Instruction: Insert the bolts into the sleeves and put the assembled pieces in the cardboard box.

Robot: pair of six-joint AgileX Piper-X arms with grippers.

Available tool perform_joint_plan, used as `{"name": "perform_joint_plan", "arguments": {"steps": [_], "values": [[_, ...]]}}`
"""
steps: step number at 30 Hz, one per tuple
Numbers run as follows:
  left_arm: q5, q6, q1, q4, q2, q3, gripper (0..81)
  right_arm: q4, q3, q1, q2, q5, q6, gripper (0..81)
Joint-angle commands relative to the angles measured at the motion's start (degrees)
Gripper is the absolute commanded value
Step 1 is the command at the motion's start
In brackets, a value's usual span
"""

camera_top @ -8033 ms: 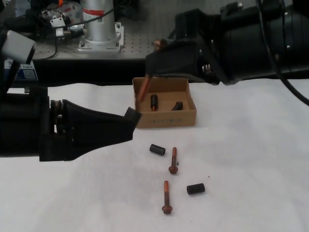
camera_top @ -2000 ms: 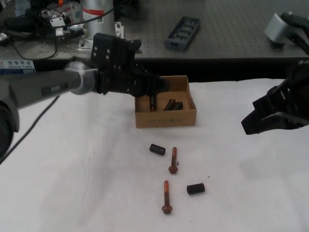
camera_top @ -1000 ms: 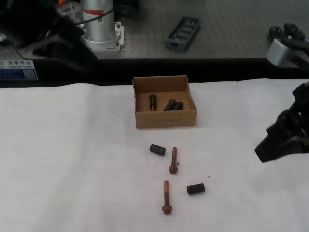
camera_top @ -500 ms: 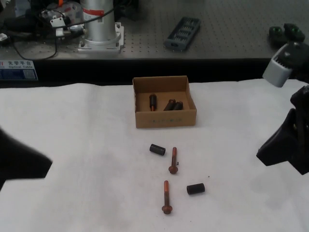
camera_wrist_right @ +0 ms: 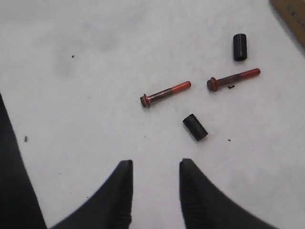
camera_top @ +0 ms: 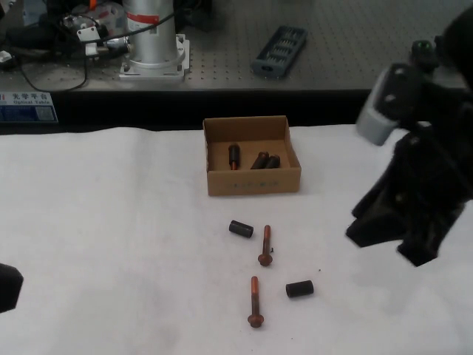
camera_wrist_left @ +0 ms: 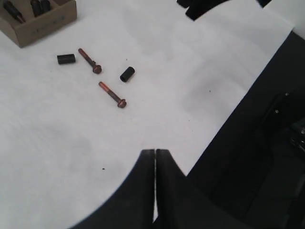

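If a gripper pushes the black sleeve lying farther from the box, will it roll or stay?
The sleeve looks like a short cylinder lying on its side, so a sideways push would probably roll it. The white cover under it may slow that.

Matls & finish
Copper-red metal bolts w/ dull sheen; black cylindrical sleeves matt; brown cardboard box matt; white table cover matt.

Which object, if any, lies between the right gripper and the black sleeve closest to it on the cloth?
Nothing visible does. The right gripper hovers open above the white cloth, with bare cloth between it and the sleeve. A bolt lies farther off, out of the path.
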Motion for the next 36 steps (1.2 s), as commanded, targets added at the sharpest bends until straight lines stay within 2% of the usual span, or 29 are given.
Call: {"name": "perform_joint_plan", "arguments": {"steps": [1, 6, 12, 18, 36], "values": [[-0.03, -0.96, -0.04, -2.05, -1.93, -0.06, 0.7, 0.4, -0.2, -1.15, -1.21, -0.78, 1.25, 32.1], [-0.03, -0.96, -0.04, -2.81, -1.93, -0.06, 0.7, -3.88, -0.2, 2.59, 3.85, 4.09, -5.19, 32.1], [-0.03, -0.96, -0.04, -4.17, -1.93, -0.06, 0.7, -6.04, -0.2, 4.38, 9.47, 12.64, -11.23, 32.1], [-0.03, -0.96, -0.04, -4.17, -1.93, -0.06, 0.7, -6.04, -0.2, 4.36, 13.48, 13.19, -15.02, 32.1], [-0.03, -0.96, -0.04, -7.08, -1.93, -0.06, 0.7, -11.17, -0.2, 4.36, 21.34, 13.49, -15.37, 32.1]]}}
